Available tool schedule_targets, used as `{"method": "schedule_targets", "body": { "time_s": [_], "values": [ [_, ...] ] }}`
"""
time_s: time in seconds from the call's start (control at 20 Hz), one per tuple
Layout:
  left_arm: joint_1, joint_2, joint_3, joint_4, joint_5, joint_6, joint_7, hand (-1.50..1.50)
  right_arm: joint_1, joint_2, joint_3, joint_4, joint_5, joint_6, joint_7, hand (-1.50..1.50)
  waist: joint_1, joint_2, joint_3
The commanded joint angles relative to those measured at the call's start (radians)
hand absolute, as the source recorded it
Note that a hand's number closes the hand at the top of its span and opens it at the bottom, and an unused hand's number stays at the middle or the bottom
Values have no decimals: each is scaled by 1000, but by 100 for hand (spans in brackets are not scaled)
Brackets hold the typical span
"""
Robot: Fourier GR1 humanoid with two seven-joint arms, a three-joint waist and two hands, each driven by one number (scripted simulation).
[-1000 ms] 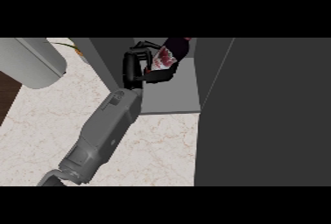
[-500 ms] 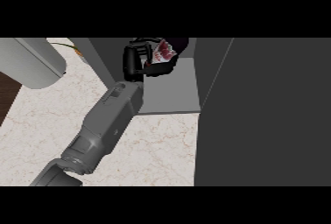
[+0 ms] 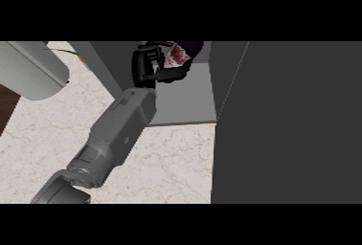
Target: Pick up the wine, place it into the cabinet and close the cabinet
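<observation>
The dark wine bottle (image 3: 181, 56) with its red and white label shows at the top of the head view, inside the open cabinet. It is just above the cabinet's pale grey floor (image 3: 185, 103). My left hand (image 3: 147, 67) is shut on it from the left side, with the fingers curled round the bottle's body and hiding much of it. The forearm runs down to the lower left. I cannot tell whether the bottle's base touches the cabinet floor. My right hand does not show.
A large dark cabinet panel (image 3: 290, 124) fills the right side. The cabinet's left wall (image 3: 106, 62) stands beside my wrist. A pale grey cylinder (image 3: 28, 69) lies at the upper left over the marble counter (image 3: 176, 162).
The hand and the bottle have shifted slightly left inside the cabinet. The bottle now leans less to the right. The grip is unchanged.
</observation>
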Motion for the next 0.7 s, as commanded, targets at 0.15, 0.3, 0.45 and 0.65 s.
{"method": "schedule_targets", "body": {
  "time_s": [0.15, 0.3, 0.45, 0.65],
  "values": [
    [-18, 61, 54, 78, 23, -60, -30, 150, 39, -6, -26, -71, -79, 13, -7, -150, 0, 13, -6],
    [3, 14, 58, 102, 22, -29, -104, 150, 28, -1, 5, -99, -56, -6, 34, -150, -9, 15, -7],
    [-49, 29, 55, 146, 8, 8, -46, -150, 10, 15, 46, -69, -13, -14, 26, -150, -15, 19, -7],
    [-57, 39, 39, 163, -21, 17, -31, -150, 41, 4, 33, -65, 1, 9, -6, -150, -2, 13, -6]
  ]
}}
